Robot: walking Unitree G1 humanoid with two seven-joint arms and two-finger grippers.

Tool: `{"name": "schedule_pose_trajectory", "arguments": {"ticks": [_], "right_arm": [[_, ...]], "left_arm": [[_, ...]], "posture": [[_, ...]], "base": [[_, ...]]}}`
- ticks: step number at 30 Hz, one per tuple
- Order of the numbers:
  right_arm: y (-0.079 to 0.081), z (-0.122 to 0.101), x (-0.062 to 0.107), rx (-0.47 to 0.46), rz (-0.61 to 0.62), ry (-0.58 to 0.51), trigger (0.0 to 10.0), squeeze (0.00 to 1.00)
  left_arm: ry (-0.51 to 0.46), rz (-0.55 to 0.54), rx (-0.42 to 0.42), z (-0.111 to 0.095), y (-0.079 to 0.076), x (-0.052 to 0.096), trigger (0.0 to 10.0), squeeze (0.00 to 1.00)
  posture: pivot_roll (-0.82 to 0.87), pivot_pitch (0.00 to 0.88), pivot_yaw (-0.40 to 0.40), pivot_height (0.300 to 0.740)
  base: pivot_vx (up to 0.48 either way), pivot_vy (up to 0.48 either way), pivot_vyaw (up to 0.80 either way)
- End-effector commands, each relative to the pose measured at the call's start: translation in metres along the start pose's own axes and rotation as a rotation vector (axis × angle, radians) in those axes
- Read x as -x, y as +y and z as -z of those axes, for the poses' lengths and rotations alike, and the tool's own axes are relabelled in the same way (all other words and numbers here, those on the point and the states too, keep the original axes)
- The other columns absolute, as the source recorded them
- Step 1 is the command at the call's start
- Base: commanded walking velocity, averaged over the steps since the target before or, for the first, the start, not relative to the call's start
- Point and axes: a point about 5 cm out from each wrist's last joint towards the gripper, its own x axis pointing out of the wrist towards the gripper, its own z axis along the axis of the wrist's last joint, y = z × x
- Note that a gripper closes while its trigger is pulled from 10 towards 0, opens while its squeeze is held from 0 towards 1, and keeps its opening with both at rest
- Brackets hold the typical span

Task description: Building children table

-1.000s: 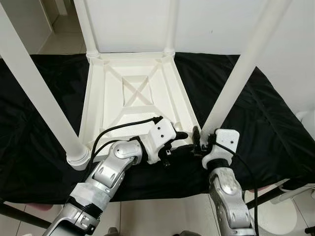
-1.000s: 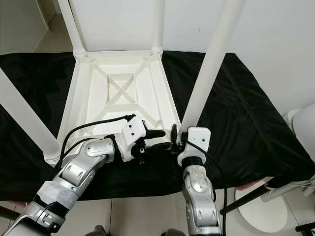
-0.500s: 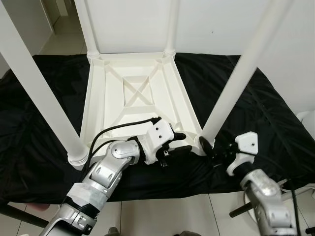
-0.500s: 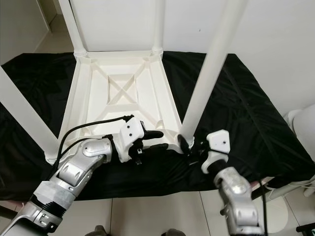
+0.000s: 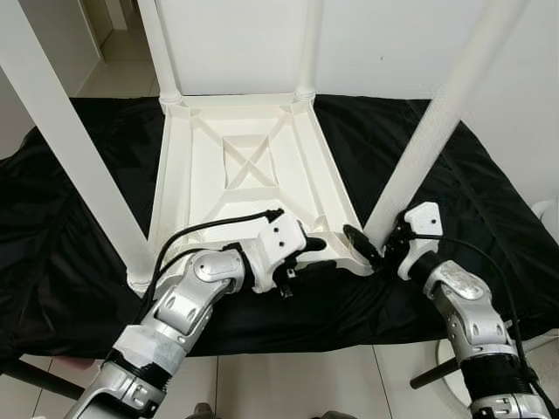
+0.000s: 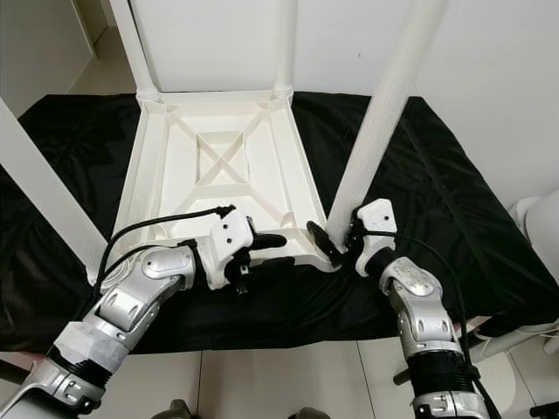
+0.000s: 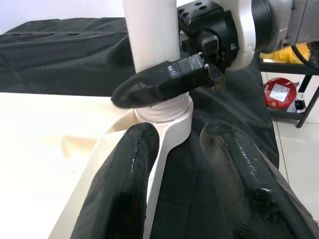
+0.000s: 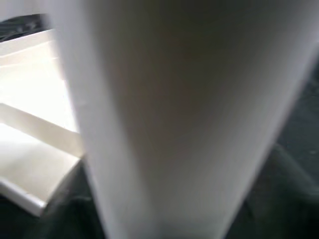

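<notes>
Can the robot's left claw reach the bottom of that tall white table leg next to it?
Probably yes. The left claw sits on the white upturned tabletop's rim beside the round white table leg, though the right claw already wraps it.

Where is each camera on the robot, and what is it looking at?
Left eye view: on the head, looking down at the upturned white table on a black cloth; both silver arms show.
Right eye view: beside it, same scene.
Left wrist view: on the left wrist, looking along the left pincer at the leg socket.
Right wrist view: on the right wrist, pressed close to the near right leg.
Both wrist views share that leg.
</notes>
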Motion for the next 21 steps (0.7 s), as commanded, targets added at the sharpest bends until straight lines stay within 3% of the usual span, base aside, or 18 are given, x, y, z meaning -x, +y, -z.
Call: {"name": "schedule_pose_trajectory", "arguments": {"ticks": [1, 11, 17, 20, 21], "right_arm": [[0.006, 0.003, -0.004, -0.017, -0.026, 0.004, 0.0, 0.00], [0.019, 0.010, -0.004, -0.058, 0.169, -0.023, 0.0, 0.00], [0.036, 0.007, -0.004, -0.087, 0.317, -0.047, 0.0, 0.00], [0.037, 0.007, -0.004, -0.080, 0.323, -0.050, 0.0, 0.00], [0.041, 0.006, -0.004, -0.097, 0.391, -0.054, 0.0, 0.00]], "left_arm": [[-0.004, 0.073, -0.006, -0.001, -0.005, -0.001, 10.0, 0.00], [-0.034, -0.038, -0.013, -0.003, 0.007, -0.002, 10.0, 0.00], [-0.033, -0.038, -0.004, -0.002, 0.006, -0.002, 10.0, 0.00], [-0.034, -0.037, -0.004, -0.002, 0.006, -0.002, 10.0, 0.00], [-0.032, -0.031, -0.004, -0.002, 0.006, -0.003, 10.0, 0.00]], "posture": [[-0.01, 0.000, -0.010, 0.740], [-0.02, 0.000, -0.022, 0.740], [-0.03, 0.000, -0.016, 0.740], [-0.03, 0.000, -0.016, 0.740], [-0.04, 0.000, -0.010, 0.740]], "base": [[0.000, 0.000, 0.00], [0.000, 0.000, 0.00], [0.000, 0.000, 0.00], [0.000, 0.000, 0.00], [0.000, 0.000, 0.00]]}}
